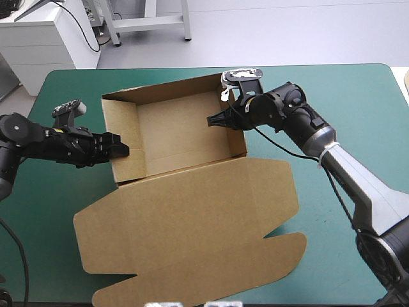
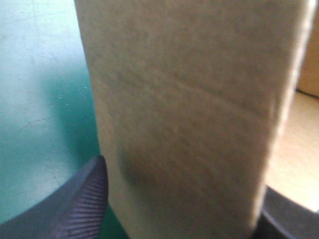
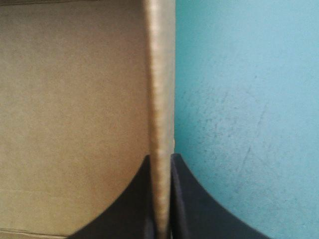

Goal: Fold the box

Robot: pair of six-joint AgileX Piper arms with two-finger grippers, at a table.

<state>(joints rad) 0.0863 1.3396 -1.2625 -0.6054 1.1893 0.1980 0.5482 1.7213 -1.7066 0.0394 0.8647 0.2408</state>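
High cam above/behind, looks down on whole worktop (image 1: 358, 96); wrist cams v. close on box (image 1: 179, 134) walls, frame centre.

I logged bright, even overhead light in the high view, faint shade inside the box (image 1: 172, 131). Left wrist view had a dark shadow on the teal-green cover (image 2: 40, 99) beside the box wall; right wrist view was evenly lit.

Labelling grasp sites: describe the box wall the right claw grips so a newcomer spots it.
On the teal-green table sits the brown box, an open tray. Take its short wall toward the table's right edge: the only one clamped in the right claw.
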